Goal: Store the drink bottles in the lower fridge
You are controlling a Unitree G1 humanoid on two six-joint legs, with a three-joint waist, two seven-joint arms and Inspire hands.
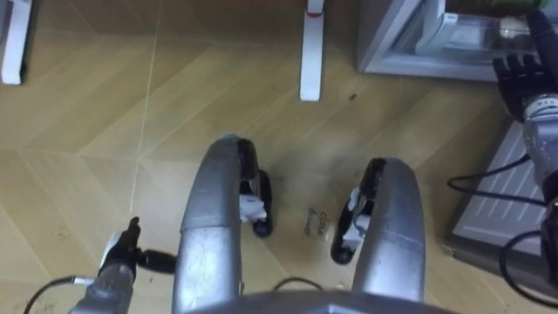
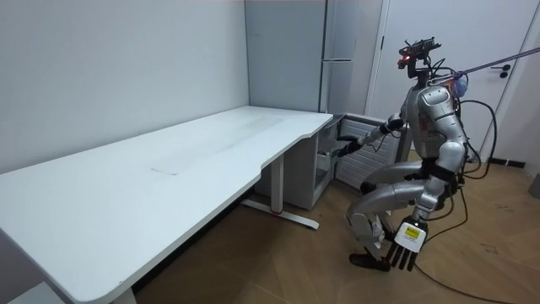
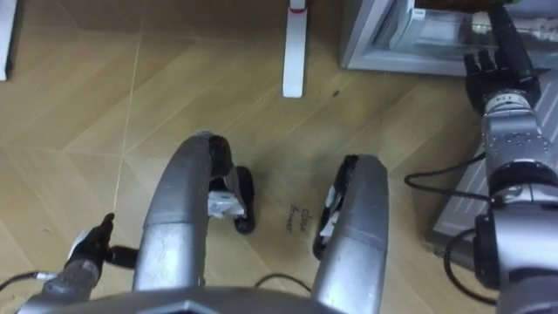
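I squat in front of the open lower fridge (image 1: 410, 39) (image 2: 325, 160), beside the desk's end. My right hand (image 1: 526, 70) (image 3: 495, 70) reaches to the compartment's opening, its dark fingers held fairly straight toward the shelf. A pale, glassy thing (image 1: 506, 30) lies just inside by the fingertips; I cannot tell whether it is a drink. My left hand (image 2: 407, 243) hangs low beside my knee with straight fingers and holds nothing; its wrist and thumb show at the lower left (image 1: 122, 253).
The fridge's grey door (image 1: 501, 196) stands swung out at my right. A white desk leg (image 1: 311, 52) stands ahead on the wooden floor. The long white desk (image 2: 169, 169) stretches to the room view's left, and a tall grey cabinet (image 2: 337, 51) rises above the fridge.
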